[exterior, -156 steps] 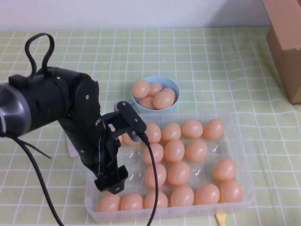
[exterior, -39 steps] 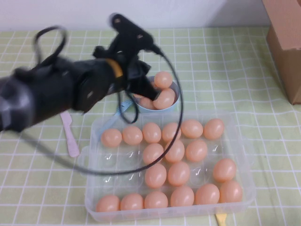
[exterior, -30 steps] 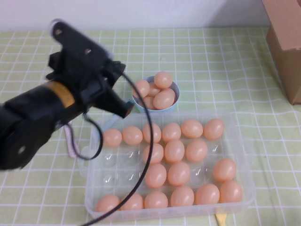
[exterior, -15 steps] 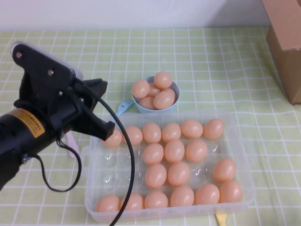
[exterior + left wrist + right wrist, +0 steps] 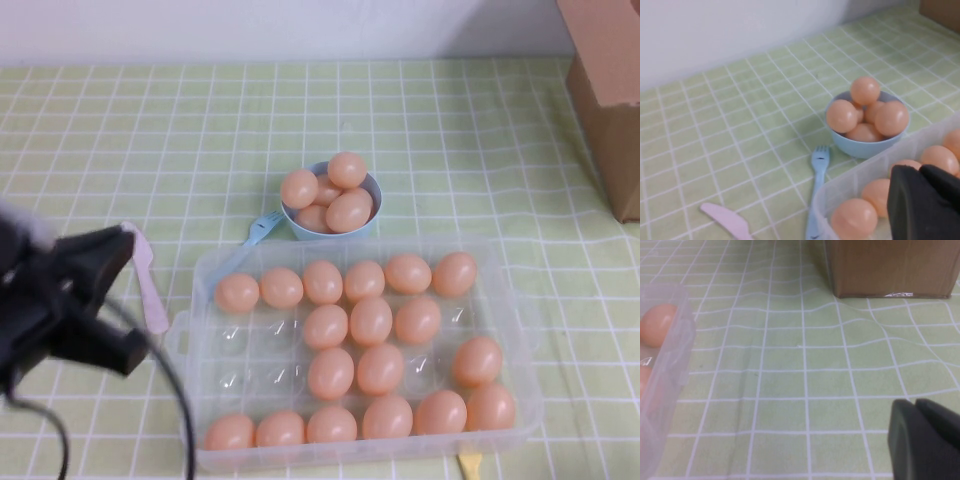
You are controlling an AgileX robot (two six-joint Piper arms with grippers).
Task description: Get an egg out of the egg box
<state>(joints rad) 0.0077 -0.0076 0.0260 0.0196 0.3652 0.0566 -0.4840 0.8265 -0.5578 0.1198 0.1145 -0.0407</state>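
The egg box (image 5: 205, 268) is a clear plastic tray in the front middle, with several peach-orange eggs (image 5: 372, 320) in its wells. Its middle-left wells are bare. My left gripper (image 5: 125, 350) is at the lower left, left of the box. In the left wrist view it (image 5: 919, 173) is shut and empty, near the box's corner (image 5: 850, 185) and its eggs (image 5: 855, 220). My right gripper (image 5: 916, 407) is shut and empty over bare cloth. The box's edge (image 5: 670, 355) is off to one side of it.
A light-blue bowl (image 5: 330, 228) heaped with eggs (image 5: 347, 169) stands just behind the box. A blue fork (image 5: 262, 228) and a pink knife (image 5: 150, 285) lie to its left. A cardboard box (image 5: 610, 90) stands at the back right.
My left gripper has drawn back from the bowl to the lower left, shut and empty. One more egg now lies on top of the bowl's pile.
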